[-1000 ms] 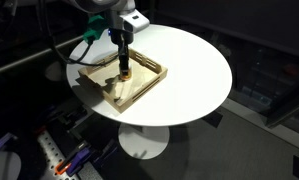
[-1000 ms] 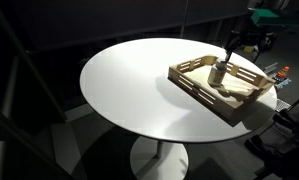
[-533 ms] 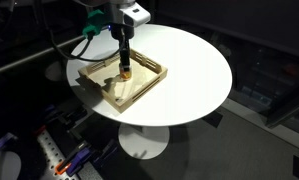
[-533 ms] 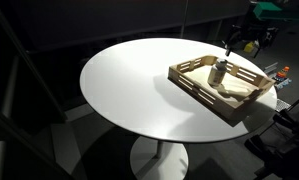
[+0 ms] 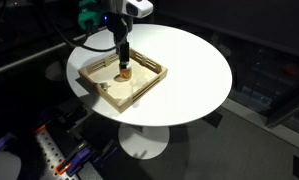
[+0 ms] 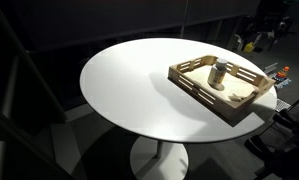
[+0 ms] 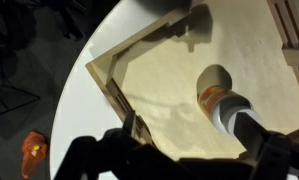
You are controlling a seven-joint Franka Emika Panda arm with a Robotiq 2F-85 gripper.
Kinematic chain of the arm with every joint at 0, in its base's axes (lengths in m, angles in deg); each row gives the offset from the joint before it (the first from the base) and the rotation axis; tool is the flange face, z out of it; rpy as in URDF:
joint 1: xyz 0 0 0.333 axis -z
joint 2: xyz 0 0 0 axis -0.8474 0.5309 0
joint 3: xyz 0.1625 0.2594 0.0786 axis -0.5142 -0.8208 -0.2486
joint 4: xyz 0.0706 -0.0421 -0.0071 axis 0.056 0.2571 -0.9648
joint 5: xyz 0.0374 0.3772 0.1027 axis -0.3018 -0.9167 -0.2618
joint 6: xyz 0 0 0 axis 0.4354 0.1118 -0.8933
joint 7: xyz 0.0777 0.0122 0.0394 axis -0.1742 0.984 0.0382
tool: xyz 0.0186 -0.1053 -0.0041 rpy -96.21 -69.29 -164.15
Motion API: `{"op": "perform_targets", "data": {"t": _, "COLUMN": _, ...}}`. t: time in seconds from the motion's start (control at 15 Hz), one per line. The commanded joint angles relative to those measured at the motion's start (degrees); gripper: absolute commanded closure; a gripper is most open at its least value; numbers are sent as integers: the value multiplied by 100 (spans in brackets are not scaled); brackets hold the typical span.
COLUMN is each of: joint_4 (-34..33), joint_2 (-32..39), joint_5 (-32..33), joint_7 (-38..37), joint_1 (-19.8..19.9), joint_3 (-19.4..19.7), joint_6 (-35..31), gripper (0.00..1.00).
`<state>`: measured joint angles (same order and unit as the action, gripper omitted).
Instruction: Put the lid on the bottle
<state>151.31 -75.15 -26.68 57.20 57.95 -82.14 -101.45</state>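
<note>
On the round white table (image 5: 194,55) in an exterior view, a square wooden tray (image 5: 139,88) with the tiny amber bottle (image 5: 122,72) upright near its middle. Above and off to one side of the bottle, the gripper (image 5: 120,50), pointing down. Again in an exterior view, the bottle (image 6: 219,73) standing inside the tray (image 6: 204,95), whitish upper part on top. Through the wrist view, the bottle (image 7: 227,108) on the pale tray floor, whitish end toward the camera, ahead of dark fingers (image 7: 132,138) spread wide apart, nothing pinched.
</note>
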Motion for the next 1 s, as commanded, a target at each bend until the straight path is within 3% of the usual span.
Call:
{"op": "perform_targets", "data": {"t": 0.0, "joint_4": -19, "joint_2": -509, "joint_5": -104, "joint_7": 940, "joint_1": 141, "joint_3": 23, "joint_6": 852, "gripper": 0}}
{"op": "perform_targets", "data": {"t": 0.4, "joint_4": -50, "joint_2": -1389, "joint_5": 259, "joint_7": 1249, "joint_1": 269, "joint_3": -11, "joint_6": 1740, "gripper": 0}}
{"op": "perform_targets", "data": {"t": 0.93, "joint_4": -295, "joint_2": -2304, "joint_5": 565, "joint_7": 1192, "joint_1": 431, "joint_3": -62, "joint_6": 2304, "gripper": 0}}
